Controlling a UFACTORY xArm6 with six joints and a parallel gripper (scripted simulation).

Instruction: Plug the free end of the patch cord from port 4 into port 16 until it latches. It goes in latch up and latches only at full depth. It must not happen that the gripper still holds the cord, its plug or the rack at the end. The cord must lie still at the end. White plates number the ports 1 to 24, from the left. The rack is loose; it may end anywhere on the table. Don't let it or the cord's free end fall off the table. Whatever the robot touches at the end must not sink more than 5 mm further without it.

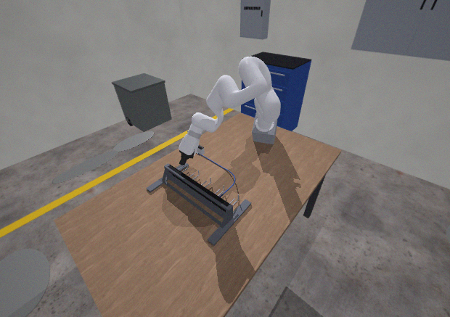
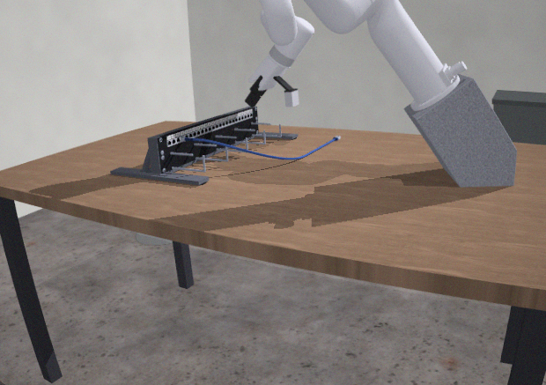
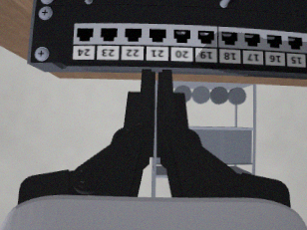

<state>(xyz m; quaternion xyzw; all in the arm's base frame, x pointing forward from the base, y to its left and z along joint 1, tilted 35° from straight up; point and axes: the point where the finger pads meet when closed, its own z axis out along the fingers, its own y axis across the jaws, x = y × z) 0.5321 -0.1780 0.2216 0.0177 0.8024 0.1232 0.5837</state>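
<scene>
the thin blue patch cord (image 2: pixel 264 154) leaves a left port of the black rack panel (image 2: pixel 207 129) and curves over the brown wooden table (image 2: pixel 352 221); its pale plug (image 2: pixel 337 137) lies free there. the black end effector (image 2: pixel 252 103), fingers together and empty, hangs above the rack's right end.

Port numbers on the rack

White plates (image 3: pixel 188 54) under the ports of the rack (image 3: pixel 165 1) read, upside down, 24, 23, 22, 21, 20, 19, 18, 17, 16, 15.

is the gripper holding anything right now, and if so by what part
Nothing. The gripper is shut on nothing above the rack; the cord's free end lies apart.
</scene>
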